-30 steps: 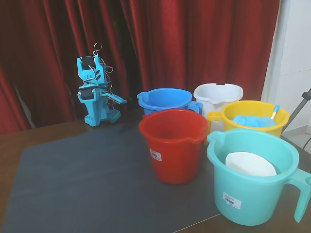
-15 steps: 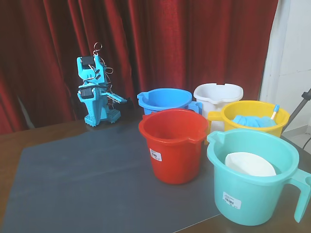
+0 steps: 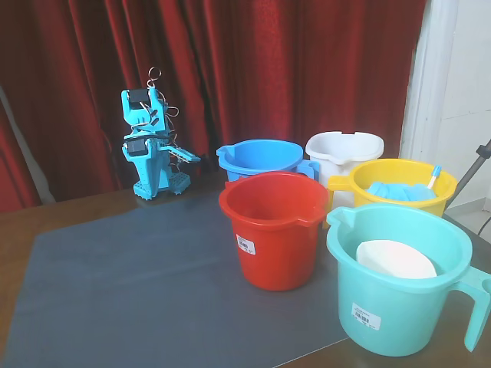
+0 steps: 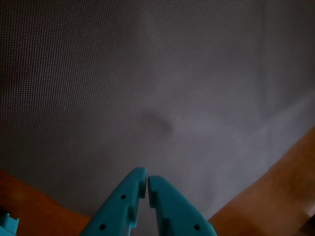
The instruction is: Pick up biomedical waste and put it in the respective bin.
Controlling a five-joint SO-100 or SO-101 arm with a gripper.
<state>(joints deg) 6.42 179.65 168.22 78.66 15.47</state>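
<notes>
The tool [image 4: 147, 179] sits with its jaws closed on nothing above the dark mat [image 4: 147, 88], the folded arm [image 3: 149, 146] unmoved over the last second, so the pick has not begun. No glove bundle shows in either view. Beyond it stand the blue bucket [image 3: 261, 157] and red bucket [image 3: 276, 230], contents unseen, the white bucket [image 3: 344, 149], the yellow bucket [image 3: 399, 201] holding blue cloth [image 3: 399, 190], and the teal bucket [image 3: 399, 307] holding a white disc [image 3: 395, 259].

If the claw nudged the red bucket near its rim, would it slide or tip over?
The red bucket looks like thin plastic and nothing shows inside from the fixed view, so it is probably light. It stands tall on a narrower base, so a high push might tip it. The dark mat may grip its base, which makes tipping likelier than sliding.
</notes>
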